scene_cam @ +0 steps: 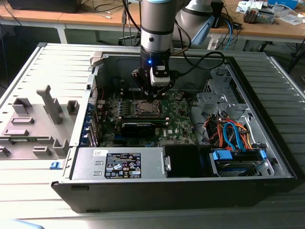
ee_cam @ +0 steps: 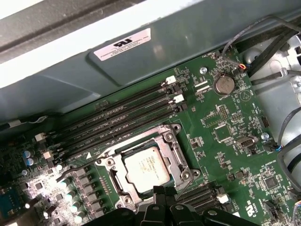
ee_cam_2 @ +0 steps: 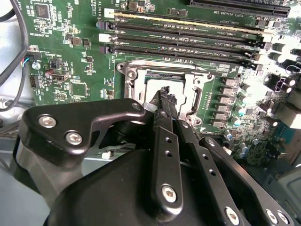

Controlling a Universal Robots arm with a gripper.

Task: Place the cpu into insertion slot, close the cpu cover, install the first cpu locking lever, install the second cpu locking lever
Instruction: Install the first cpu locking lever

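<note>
The cpu (ee_cam: 147, 168) lies flat in the insertion slot (ee_cam: 175, 162) on the green motherboard, its silvery top showing. The cpu cover (ee_cam: 114, 162) lies down around it as a metal frame. My gripper (ee_cam_2: 165, 94) hangs just above the socket's edge, fingers together and shut, with nothing seen between them. In the first wrist view the gripper (ee_cam: 165, 190) tips sit right beside the socket frame. In the exterior view the gripper (scene_cam: 153, 95) stands over the insertion slot (scene_cam: 145, 109) inside the open computer case. I cannot tell how the locking levers stand.
Several black memory slots (ee_cam: 117, 117) run alongside the socket. The case wall (ee_cam: 141, 61) rises behind them. A power supply (scene_cam: 119, 164), a drive bay with blue and orange cables (scene_cam: 233, 138), and a grey fixture tray (scene_cam: 33, 124) on the exterior view's left surround the board.
</note>
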